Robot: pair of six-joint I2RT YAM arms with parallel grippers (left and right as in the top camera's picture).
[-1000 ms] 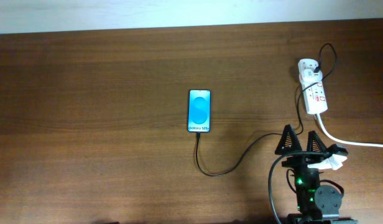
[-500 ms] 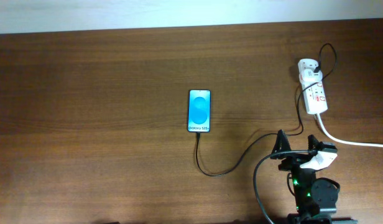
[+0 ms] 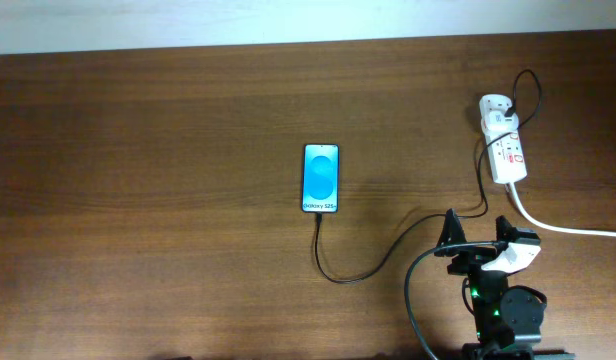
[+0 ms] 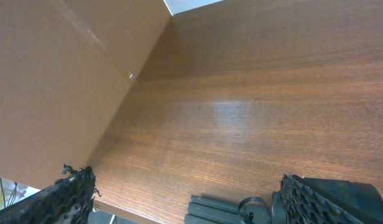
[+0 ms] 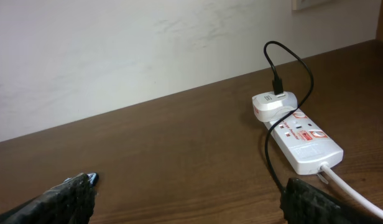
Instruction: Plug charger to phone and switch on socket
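Note:
The phone (image 3: 321, 178) lies flat mid-table with its blue screen lit. The charger's thin black cable (image 3: 388, 255) meets the phone's near edge, loops right and runs up to a white adapter (image 5: 272, 104) plugged into the socket (image 3: 506, 148), a white power strip with red marks, also in the right wrist view (image 5: 306, 146). My right gripper (image 3: 478, 232) is open and empty, well above the table beside the cable, short of the socket; its wrist view (image 5: 191, 183) shows the fingers wide apart. My left gripper (image 4: 185, 182) is open and empty over bare wood, out of the overhead view.
The strip's thick white cord (image 3: 578, 230) runs off to the right edge. A white wall (image 5: 148, 50) stands behind the table. In the left wrist view a brown panel (image 4: 61, 87) rises at the left and a metal rail (image 4: 229, 208) sits at the table edge.
My right gripper turned and shifted slightly left a second ago, then stayed still. Phone, cable and socket have not moved.

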